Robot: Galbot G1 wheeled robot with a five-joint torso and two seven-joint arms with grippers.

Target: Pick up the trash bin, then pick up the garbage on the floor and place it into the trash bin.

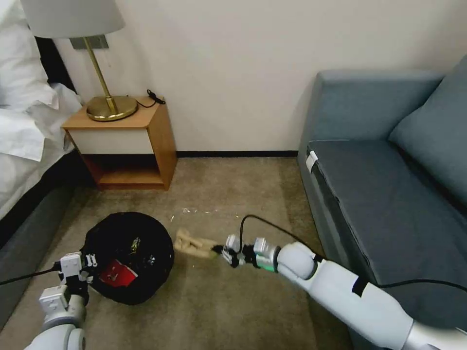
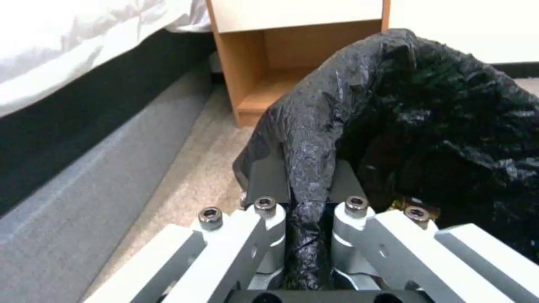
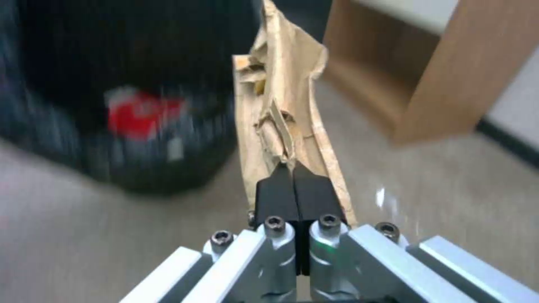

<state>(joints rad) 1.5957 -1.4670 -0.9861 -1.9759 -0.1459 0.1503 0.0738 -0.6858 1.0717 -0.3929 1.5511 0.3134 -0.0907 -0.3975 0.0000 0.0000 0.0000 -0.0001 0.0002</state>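
The trash bin (image 1: 129,257), lined with a crinkled black bag, hangs low over the carpet at the lower left. My left gripper (image 1: 90,262) is shut on its rim; in the left wrist view the black bag (image 2: 427,126) is pinched between the fingers (image 2: 264,181). A red-and-white packet (image 1: 117,273) lies inside the bin and also shows as a red-and-white packet (image 3: 143,115) in the right wrist view. My right gripper (image 1: 216,251) is shut on a crumpled brown paper bag (image 1: 193,243), held just right of the bin. Seen from the right wrist, the paper bag (image 3: 284,105) stands up from the shut fingers (image 3: 275,195).
A wooden nightstand (image 1: 127,146) with a brass lamp (image 1: 104,104) stands against the back wall. The bed (image 1: 22,146) runs along the left and a grey-blue sofa (image 1: 389,184) along the right. Open carpet (image 1: 219,301) lies between them.
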